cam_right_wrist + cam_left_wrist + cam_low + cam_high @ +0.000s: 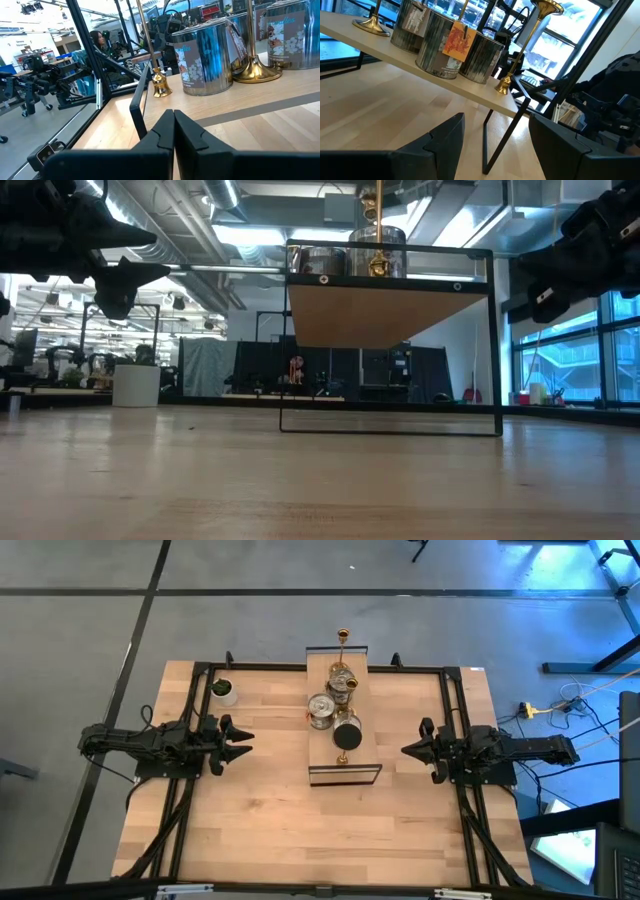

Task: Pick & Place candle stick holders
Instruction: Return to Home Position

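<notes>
Several candle stick holders stand by their bases on a raised wooden shelf (pixel 322 745) at the table's middle. Squat silver tins (pixel 322 710) cluster in the middle, and slim brass holders stand at the far end (pixel 343 636) and the near end (pixel 341 758). The left wrist view shows silver tins (pixel 440 47) and a brass holder (pixel 530 45); the right wrist view shows silver tins (pixel 202 60) and a brass base (pixel 256 72). My left gripper (pixel 240 737) (pixel 495 145) hovers open left of the shelf. My right gripper (pixel 408 750) (pixel 173 130) hovers shut right of it.
A white cup with green inside (pixel 223 690) stands on the table at the far left, also seen in the low view (pixel 135 383). The shelf stands on thin black metal legs (pixel 390 420). Black frame rails (pixel 190 790) run along both table sides. Bare wood lies in front of the shelf.
</notes>
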